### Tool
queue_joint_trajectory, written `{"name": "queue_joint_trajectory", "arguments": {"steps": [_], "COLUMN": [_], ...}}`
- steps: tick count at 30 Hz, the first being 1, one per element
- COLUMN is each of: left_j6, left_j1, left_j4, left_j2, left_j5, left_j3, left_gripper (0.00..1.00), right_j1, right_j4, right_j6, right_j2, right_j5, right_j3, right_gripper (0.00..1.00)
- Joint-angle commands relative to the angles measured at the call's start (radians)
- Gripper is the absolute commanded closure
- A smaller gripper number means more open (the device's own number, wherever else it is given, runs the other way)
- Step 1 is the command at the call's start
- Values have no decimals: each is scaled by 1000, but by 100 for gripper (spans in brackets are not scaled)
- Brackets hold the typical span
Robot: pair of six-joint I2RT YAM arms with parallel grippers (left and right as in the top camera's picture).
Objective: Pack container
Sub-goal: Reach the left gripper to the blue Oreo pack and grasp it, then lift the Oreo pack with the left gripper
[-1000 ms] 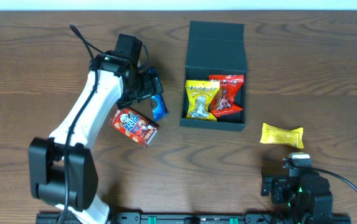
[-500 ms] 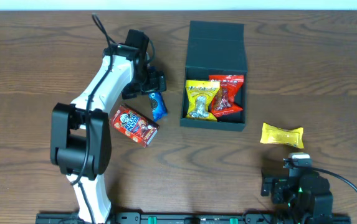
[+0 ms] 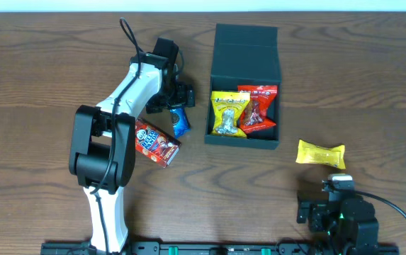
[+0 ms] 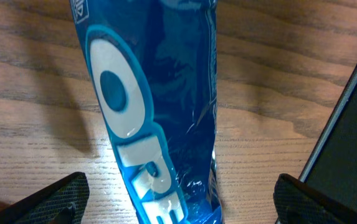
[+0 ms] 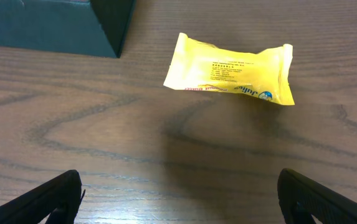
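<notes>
1. Here, left fingers: spread wide either side of the blue packet on the worktop, gripping nothing.
2. Right fingers: wide open, empty, near a yellow packet.
3. Container: lid open, just right of the blue packet, holding two snack packets.

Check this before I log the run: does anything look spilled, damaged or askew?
Nothing stands out. The matte dark cardboard box sits open with a yellow packet and a red packet inside; the blue packet, red carton and yellow wrapper lie intact beside it.
</notes>
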Motion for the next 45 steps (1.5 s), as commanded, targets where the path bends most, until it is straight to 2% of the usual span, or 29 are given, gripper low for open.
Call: {"name": "queue_joint_trajectory", "arguments": {"steps": [1,4,18,21,22,24,28,40,45], "left_j6": [-46,-86,-87,-93,-93,-93,-93,-93,-93], "left_j1": [-5,-8,-31,-29,-27,-27,-27,-27,-27], "left_j4": [15,36,35,35,35,35,37,35,35], "left_j2": [10,10,43,43,43,43,43,43,43], "left_j5": [-25,-24,-41,-56,-58,-60,-68,-71,-71], "left_j3": [22,22,17,17,17,17,17,17,17], "left_gripper": [4,4,4,0,6,13,19,28,38], "right_j1": [-12,-12,-12,-12,-12,-12,-12,-12,-12], "right_j4": [-7,-7,-7,-7,-7,-7,-7,-7,-7], "right_j6": [-10,-10,-10,-10,-10,-10,-10,-10,-10], "right_j2": [-4,-4,-4,-4,-4,-4,-4,-4,-4], "right_j5": [-7,-7,-7,-7,-7,-7,-7,-7,-7], "right_j3": [-6,-6,-6,-6,-6,-6,-6,-6,-6], "right_gripper": [1,1,1,1,1,1,1,1,1]}}
